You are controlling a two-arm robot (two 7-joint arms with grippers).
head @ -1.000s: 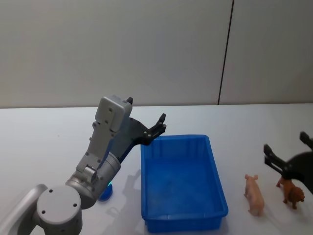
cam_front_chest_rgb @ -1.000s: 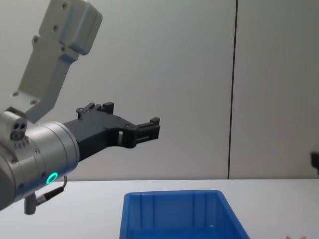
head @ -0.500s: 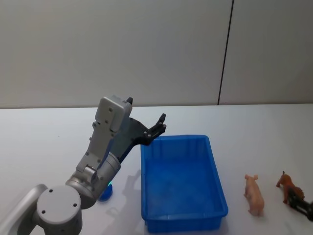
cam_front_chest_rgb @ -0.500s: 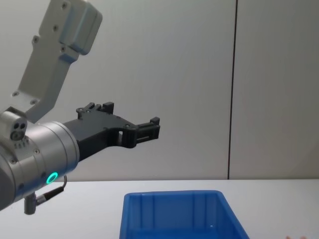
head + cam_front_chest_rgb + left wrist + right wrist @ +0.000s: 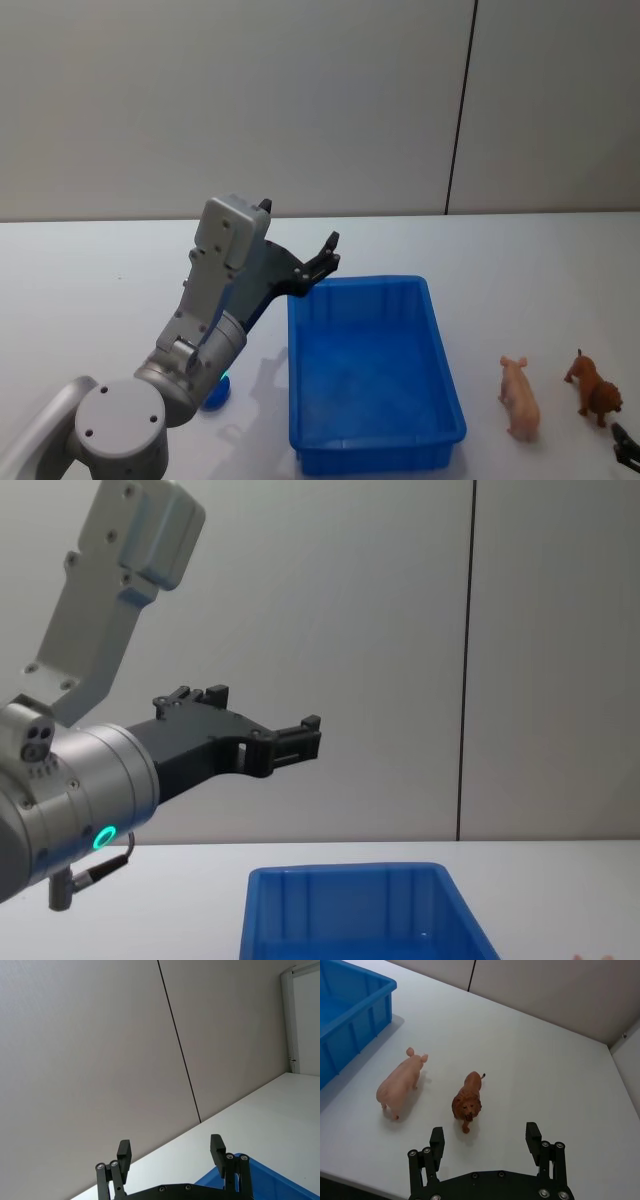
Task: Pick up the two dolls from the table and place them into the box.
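Two dolls stand on the white table (image 5: 520,280) to the right of the blue box (image 5: 440,370): a pale pink pig (image 5: 520,398) and, further right, a brown lion-like animal (image 5: 592,388). In the right wrist view the pig (image 5: 400,1085) and the brown animal (image 5: 467,1101) are side by side, just beyond my right gripper (image 5: 485,1142). It is open, empty and short of both. One of its fingertips (image 5: 622,437) shows at the head view's lower right corner. My left gripper (image 5: 325,255) hangs open and empty in the air over the box's far left corner.
A small blue thing (image 5: 213,397) sits on the table left of the box, mostly hidden under my left arm. The box (image 5: 360,915) holds nothing that I can see. Bare table lies behind and to the right of the dolls. A grey wall stands behind.
My right gripper has drawn back from over the brown animal toward the table's near edge, and has almost left the head view. The dolls and the left arm have not moved.
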